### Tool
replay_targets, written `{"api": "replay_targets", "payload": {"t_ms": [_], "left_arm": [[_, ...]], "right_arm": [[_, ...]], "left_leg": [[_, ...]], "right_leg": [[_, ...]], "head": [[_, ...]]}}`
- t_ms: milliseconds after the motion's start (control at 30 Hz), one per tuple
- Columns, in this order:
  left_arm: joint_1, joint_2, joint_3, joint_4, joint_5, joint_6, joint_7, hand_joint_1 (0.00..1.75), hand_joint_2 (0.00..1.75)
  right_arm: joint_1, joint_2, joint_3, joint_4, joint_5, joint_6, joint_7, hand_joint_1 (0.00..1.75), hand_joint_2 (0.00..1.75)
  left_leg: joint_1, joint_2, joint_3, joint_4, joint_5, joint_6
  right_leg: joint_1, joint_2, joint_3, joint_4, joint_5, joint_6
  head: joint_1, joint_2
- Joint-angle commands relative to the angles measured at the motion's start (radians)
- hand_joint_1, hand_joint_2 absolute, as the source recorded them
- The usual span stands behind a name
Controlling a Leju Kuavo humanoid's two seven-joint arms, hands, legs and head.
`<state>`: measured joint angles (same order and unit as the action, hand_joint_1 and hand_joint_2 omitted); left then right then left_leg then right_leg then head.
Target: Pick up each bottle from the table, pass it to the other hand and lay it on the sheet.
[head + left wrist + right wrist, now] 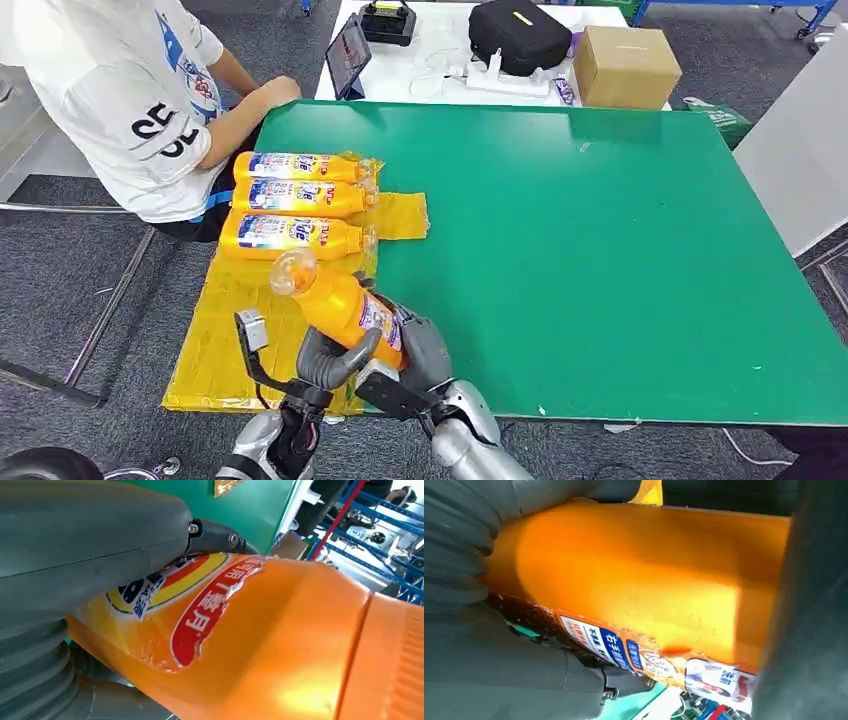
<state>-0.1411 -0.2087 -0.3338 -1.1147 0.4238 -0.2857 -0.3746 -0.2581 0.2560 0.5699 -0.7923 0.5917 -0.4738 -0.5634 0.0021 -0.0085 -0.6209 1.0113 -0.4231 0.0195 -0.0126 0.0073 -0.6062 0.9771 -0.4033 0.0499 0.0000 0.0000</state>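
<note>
Between both hands [375, 355], orange bottle [335, 300] above yellow sheet [215, 350].

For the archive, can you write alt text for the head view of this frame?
Both robot hands, left hand and right hand, hold one orange bottle above the near edge of a yellow sheet on a green table. Three more bottles lie side by side on the sheet, beside a seated person.

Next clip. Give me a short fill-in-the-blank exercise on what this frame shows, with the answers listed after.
1. ____ orange bottles already lie on the yellow sheet.
2. The held orange bottle is gripped by ____ robot hands, left hand and right hand.
3. The tabletop is ____ in colour.
4. The cardboard box stands on the ____ table behind.

Answers: three; both; green; white
</note>
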Motion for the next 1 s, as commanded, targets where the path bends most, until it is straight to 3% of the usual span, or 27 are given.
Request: {"api": "replay_targets", "payload": {"t_ms": [33,200,233,267,300,333,433,700,800,1000], "left_arm": [[-0.048,-0.004,-0.057,0.042,0.017,-0.044,0.016,1.75,1.75],[-0.042,-0.005,-0.055,0.03,0.028,-0.04,0.014,1.75,1.75],[-0.039,-0.006,-0.051,0.021,0.034,-0.038,0.009,1.75,1.75],[-0.039,-0.005,-0.048,0.009,0.026,-0.025,0.0,1.75,1.75],[-0.037,-0.005,-0.042,-0.005,0.017,-0.009,-0.008,1.75,1.75],[-0.037,-0.002,-0.038,-0.017,0.006,0.006,-0.015,1.75,1.75],[-0.049,0.007,0.004,-0.11,-0.186,0.212,-0.124,1.75,1.75],[-0.072,0.019,0.12,-0.19,-0.314,0.37,-0.174,1.75,1.75],[-0.072,0.018,0.159,-0.22,-0.373,0.442,-0.2,1.75,1.75],[-0.055,0.071,0.174,-0.298,-0.624,0.614,-0.213,1.75,1.75]], "right_arm": [[-0.02,0.004,0.084,0.103,0.011,0.009,0.0,1.75,1.75],[-0.016,0.002,0.077,0.098,0.006,0.009,-0.001,1.75,1.75],[-0.013,0.001,0.068,0.091,-0.005,0.013,-0.005,1.61,1.75],[-0.008,-0.001,0.056,0.08,-0.02,0.018,-0.011,0.44,1.75],[-0.002,-0.004,0.045,0.062,-0.033,0.021,-0.015,0.0,1.75],[-0.001,-0.01,0.043,0.051,-0.041,0.039,-0.013,0.0,0.0],[0.047,-0.05,-0.021,-0.141,-0.192,0.196,-0.065,0.0,0.0],[0.131,-0.123,-0.092,-0.49,-0.311,0.356,-0.057,0.0,0.0],[0.158,-0.119,-0.124,-0.567,-0.324,0.34,-0.081,0.0,0.0],[0.234,-0.08,-0.261,-0.82,-0.42,0.151,-0.135,0.0,0.0]], "left_leg": [[0.001,-0.001,0.003,0.0,-0.001,-0.001],[0.001,-0.001,0.004,0.0,-0.001,-0.001],[0.001,-0.001,0.002,0.0,-0.001,-0.001],[0.001,-0.001,0.004,0.0,-0.002,-0.001],[0.001,-0.001,0.005,0.0,-0.002,-0.001],[0.001,-0.002,0.002,0.0,-0.001,-0.001],[0.001,-0.002,0.003,0.001,-0.002,-0.001],[0.001,-0.002,0.001,0.001,-0.001,-0.001],[0.002,0.001,0.004,0.002,-0.003,-0.001],[0.001,0.001,0.004,0.002,-0.004,-0.001]], "right_leg": [[0.001,-0.002,0.004,-0.001,-0.002,-0.001],[0.001,-0.002,0.004,-0.001,-0.002,-0.002],[0.001,-0.002,0.002,-0.001,-0.001,-0.001],[0.001,-0.003,0.005,0.0,-0.002,-0.002],[0.002,-0.003,0.006,0.0,-0.002,-0.002],[0.002,-0.003,0.003,-0.001,-0.001,-0.001],[0.002,-0.003,0.004,0.0,-0.002,-0.002],[0.001,-0.003,0.002,0.0,-0.001,-0.001],[0.002,-0.002,0.005,0.001,-0.003,-0.002],[0.002,-0.001,0.004,0.002,-0.003,-0.002]], "head": [[0.0,0.0],[0.001,0.0],[0.0,0.0],[0.0,0.0],[0.0,0.0],[0.001,0.0],[0.001,0.0],[0.001,0.0],[0.001,0.0],[0.001,0.0]]}}
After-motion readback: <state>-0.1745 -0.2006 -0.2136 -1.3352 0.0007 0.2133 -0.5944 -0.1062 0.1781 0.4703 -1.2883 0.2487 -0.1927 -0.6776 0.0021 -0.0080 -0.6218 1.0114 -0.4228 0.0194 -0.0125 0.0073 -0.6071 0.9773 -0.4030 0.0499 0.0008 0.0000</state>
